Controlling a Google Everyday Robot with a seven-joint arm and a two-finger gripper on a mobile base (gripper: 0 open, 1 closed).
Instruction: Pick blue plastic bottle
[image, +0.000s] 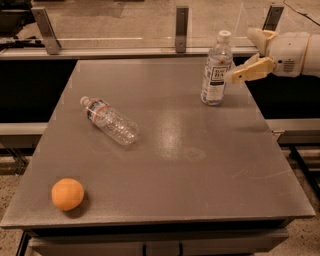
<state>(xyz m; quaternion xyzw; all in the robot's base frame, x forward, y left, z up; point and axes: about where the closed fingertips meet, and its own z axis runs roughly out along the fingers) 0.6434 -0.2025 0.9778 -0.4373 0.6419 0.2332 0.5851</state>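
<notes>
The blue plastic bottle (216, 70) stands upright near the table's back right, with a white cap and a white-and-dark label. My gripper (240, 56) reaches in from the right edge at the bottle's height. It is open. The lower tan finger (248, 71) points at the bottle, its tip just beside the label. The upper finger (261, 36) stays further right, level with the cap. Nothing is held.
A clear ribbed bottle with a red-striped label (109, 120) lies on its side at the left middle of the grey table (190, 180). An orange (67, 194) sits at the front left corner. A glass barrier with metal posts (182, 29) runs along the back edge.
</notes>
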